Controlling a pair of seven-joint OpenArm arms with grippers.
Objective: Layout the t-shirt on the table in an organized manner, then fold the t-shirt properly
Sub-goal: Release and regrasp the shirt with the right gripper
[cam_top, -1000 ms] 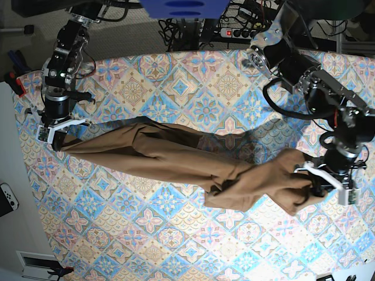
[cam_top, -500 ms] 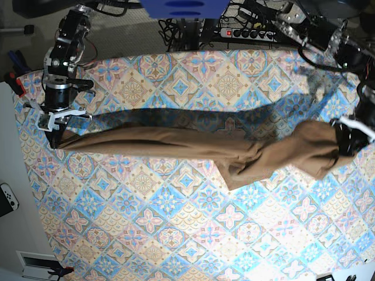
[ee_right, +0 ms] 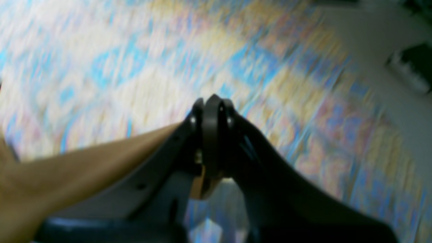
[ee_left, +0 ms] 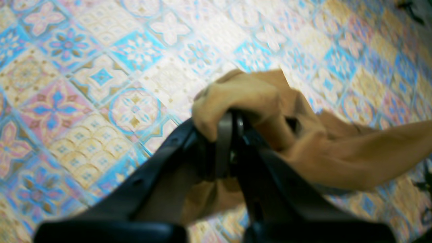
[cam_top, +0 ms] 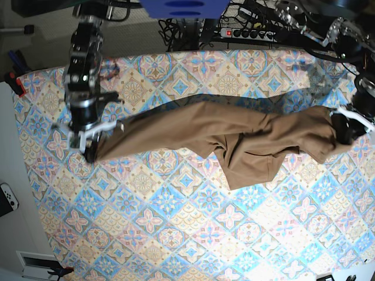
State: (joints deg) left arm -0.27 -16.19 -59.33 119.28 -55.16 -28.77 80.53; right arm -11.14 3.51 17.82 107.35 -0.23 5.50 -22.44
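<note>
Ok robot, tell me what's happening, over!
Left gripper shut on t-shirt. Right gripper shut on its other end. Shirt strung between them over the table, not flat. Nothing in the way.

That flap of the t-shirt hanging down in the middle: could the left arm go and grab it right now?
Probably not as things stand: the left gripper is shut on one end of the t-shirt, holding it stretched with the right gripper, so it would have to let go first.

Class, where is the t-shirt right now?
In the base view the t-shirt hangs stretched across the table, held between the right end effector at the view's left and the left end effector at its right.
</note>
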